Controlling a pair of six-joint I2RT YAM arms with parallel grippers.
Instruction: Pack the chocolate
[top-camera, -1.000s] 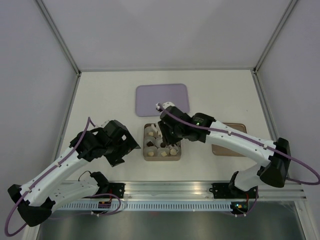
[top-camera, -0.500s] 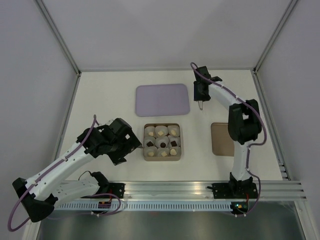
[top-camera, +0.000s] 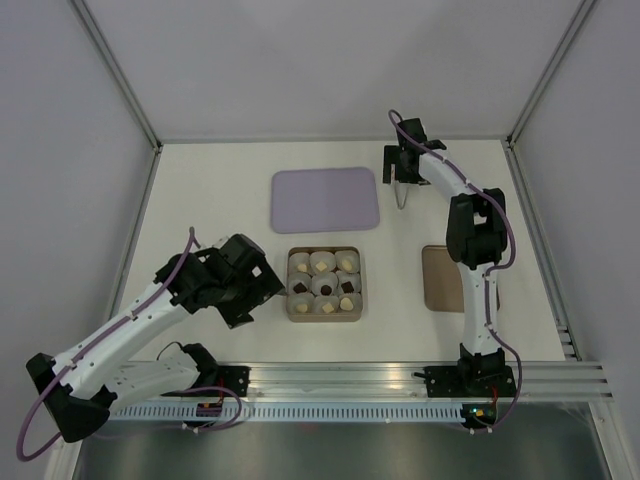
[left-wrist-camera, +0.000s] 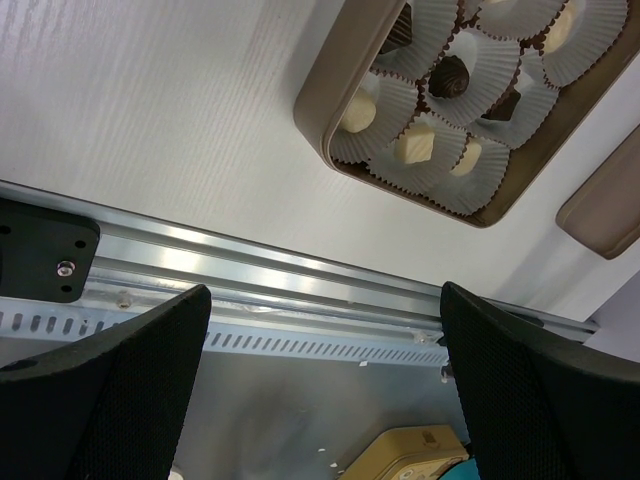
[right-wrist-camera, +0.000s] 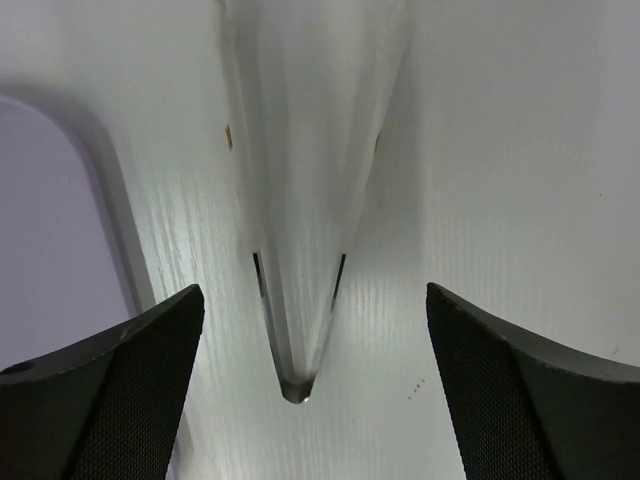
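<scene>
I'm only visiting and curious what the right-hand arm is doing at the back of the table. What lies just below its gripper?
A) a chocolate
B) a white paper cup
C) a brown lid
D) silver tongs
D: the right wrist view shows silver tongs lying on the white table, between the spread fingers of the open right gripper.

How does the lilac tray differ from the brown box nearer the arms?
The lilac tray is wider than the brown box. Nothing lies on the tray; the box holds white paper cups with chocolates, some pale, some dark. The tray lies farther back on the white table than the box. Both are rounded rectangles lying flat on it.
</scene>
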